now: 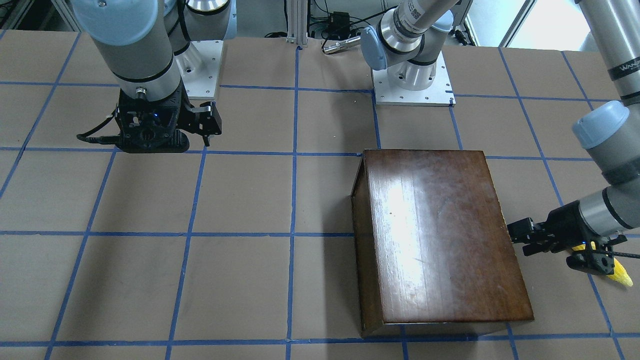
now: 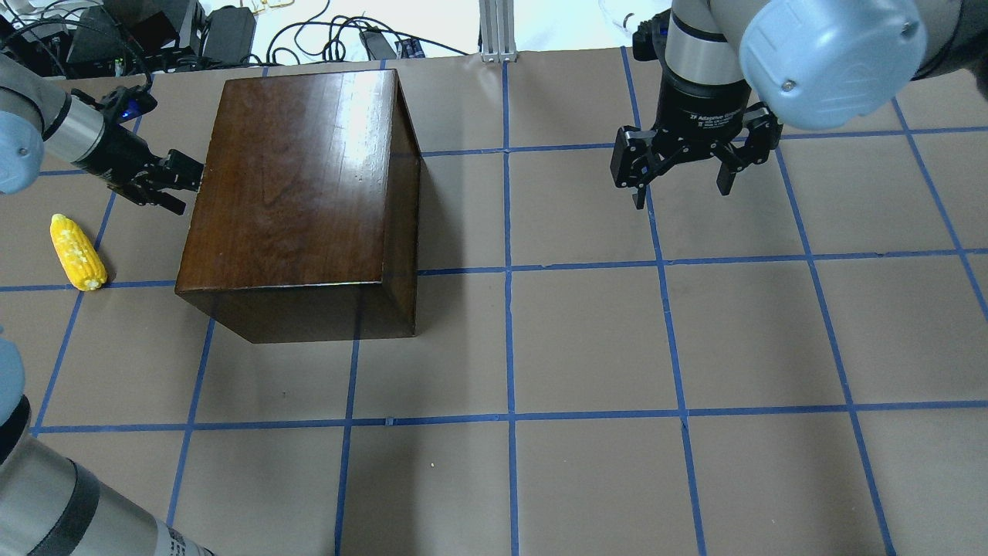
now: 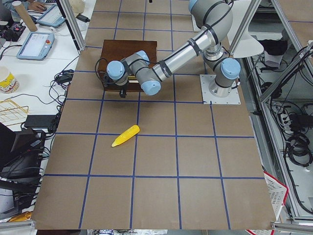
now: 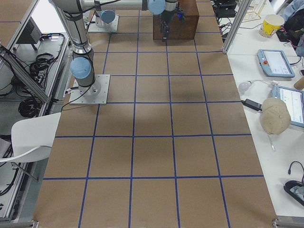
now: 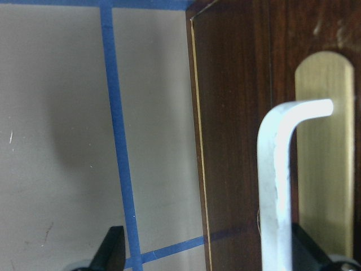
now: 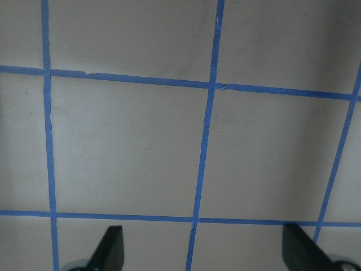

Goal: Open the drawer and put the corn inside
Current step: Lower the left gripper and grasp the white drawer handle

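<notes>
The glossy dark brown box [image 2: 301, 193] stands on the table with its drawer shut. The drawer's dark front [image 5: 237, 113] carries a bent metal handle [image 5: 276, 169] on a brass plate. My left gripper [image 2: 181, 184] is open at that front. In the left wrist view [image 5: 208, 248] the handle stands between its fingers, close to one of them. The yellow corn [image 2: 77, 252] lies on the table just beside the left gripper, in front of the drawer face. My right gripper [image 2: 683, 197] is open and empty, hanging above the bare table [image 6: 141, 147].
The table is brown paper with a blue tape grid [image 2: 509, 270]. The arm bases [image 1: 412, 82] are bolted at the robot's side. Cables and power bricks [image 2: 193, 31] lie past the far edge behind the box.
</notes>
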Available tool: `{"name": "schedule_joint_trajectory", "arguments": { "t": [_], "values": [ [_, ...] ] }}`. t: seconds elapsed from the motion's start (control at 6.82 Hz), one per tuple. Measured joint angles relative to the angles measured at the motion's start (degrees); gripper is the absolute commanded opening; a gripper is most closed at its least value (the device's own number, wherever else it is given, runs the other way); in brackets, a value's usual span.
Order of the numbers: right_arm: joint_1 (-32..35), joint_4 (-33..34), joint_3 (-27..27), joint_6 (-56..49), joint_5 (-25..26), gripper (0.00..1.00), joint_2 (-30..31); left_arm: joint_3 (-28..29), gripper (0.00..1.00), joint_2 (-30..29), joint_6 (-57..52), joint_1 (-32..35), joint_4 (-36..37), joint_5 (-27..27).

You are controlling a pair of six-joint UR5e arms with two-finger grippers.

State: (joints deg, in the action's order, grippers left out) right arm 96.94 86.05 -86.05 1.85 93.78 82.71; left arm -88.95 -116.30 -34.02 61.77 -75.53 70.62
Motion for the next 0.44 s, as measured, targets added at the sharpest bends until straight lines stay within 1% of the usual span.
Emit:
{"name": "schedule_joint_trajectory", "arguments": {
  "t": [0.44],
  "values": [
    [0.00, 0.00, 0.00, 0.00, 0.00, 1.00, 0.00, 0.49, 1.00, -0.45, 0.08, -0.26, 0.05, 0.57]
  ]
}}
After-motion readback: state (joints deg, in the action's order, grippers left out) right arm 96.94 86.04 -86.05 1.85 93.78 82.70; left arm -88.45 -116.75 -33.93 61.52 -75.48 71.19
